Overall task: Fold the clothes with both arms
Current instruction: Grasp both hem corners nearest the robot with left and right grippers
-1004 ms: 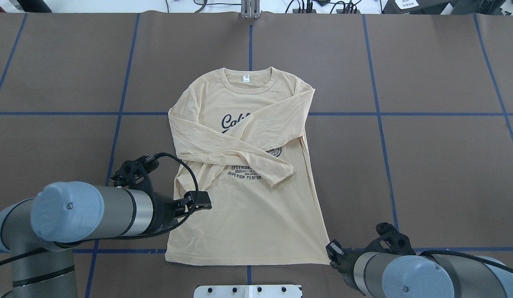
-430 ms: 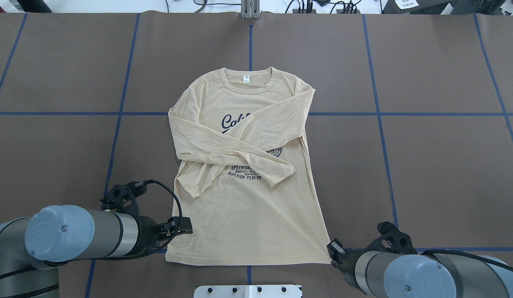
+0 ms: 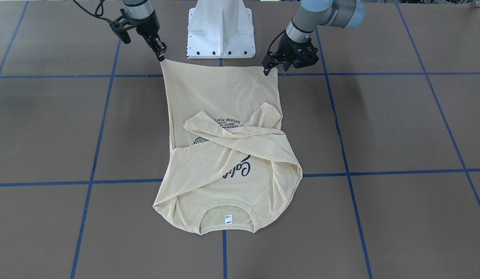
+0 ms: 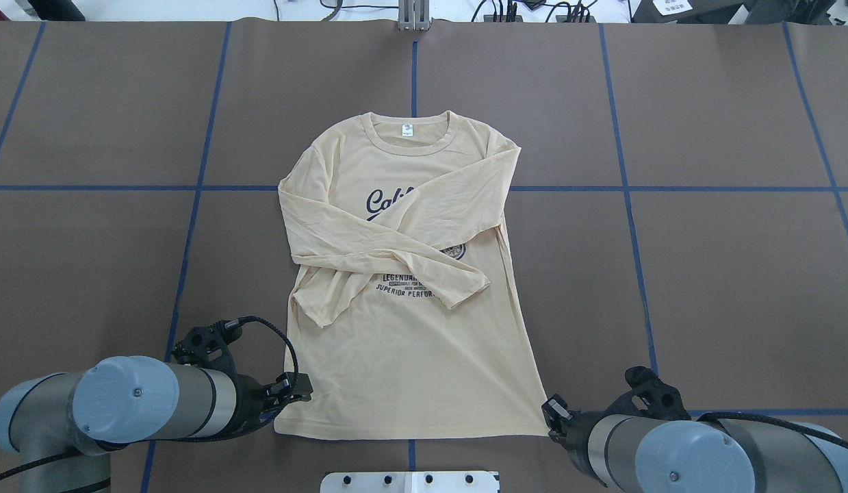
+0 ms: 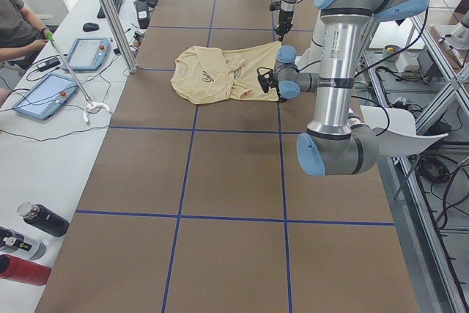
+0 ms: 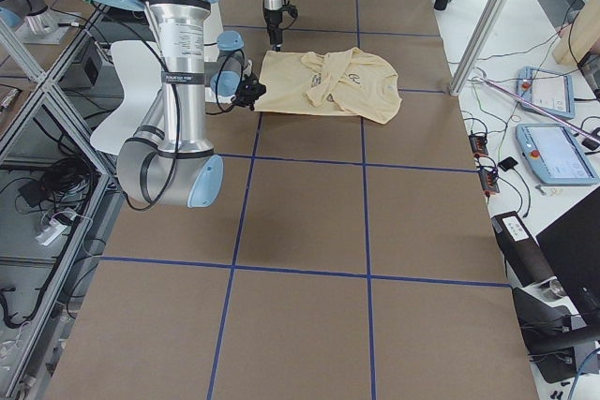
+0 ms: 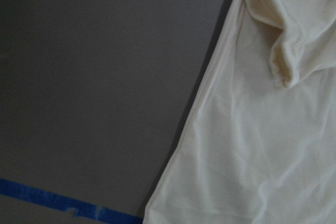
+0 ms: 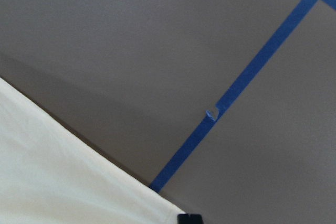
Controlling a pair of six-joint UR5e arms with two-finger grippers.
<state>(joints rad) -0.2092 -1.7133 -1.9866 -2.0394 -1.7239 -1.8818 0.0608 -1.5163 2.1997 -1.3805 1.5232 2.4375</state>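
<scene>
Wide stretches of brown table (image 4: 738, 274), ruled into squares by blue tape lines (image 4: 629, 205), are seen lying bare to the left, to the right and beyond the garment. The only crowding is found along the near edge, where the white pedestal base (image 3: 220, 27) is set between the two arms.

The left arm (image 4: 157, 404) and the right arm (image 4: 670, 452) are brought in low from the near corners.

The cream-yellow T-shirt (image 4: 410, 342) is spread flat and face up at the table's middle. Its collar (image 4: 413, 140) is turned away from the robot, its hem (image 4: 410, 433) is laid just in front of the base, and both sleeves (image 4: 396, 253) are crossed over the navy print.

The left gripper (image 4: 302, 394) is placed at the hem's left corner, over the cloth's side edge. The right gripper (image 4: 550, 412) is placed at the hem's right corner; from across the table its tip (image 3: 161, 57) is seen meeting the point of that corner. The left pair of jaws is parted wide; the right pair is closed, pinching the corner of the cloth.

A small white neck label (image 4: 406, 130) is shown inside the collar.
</scene>
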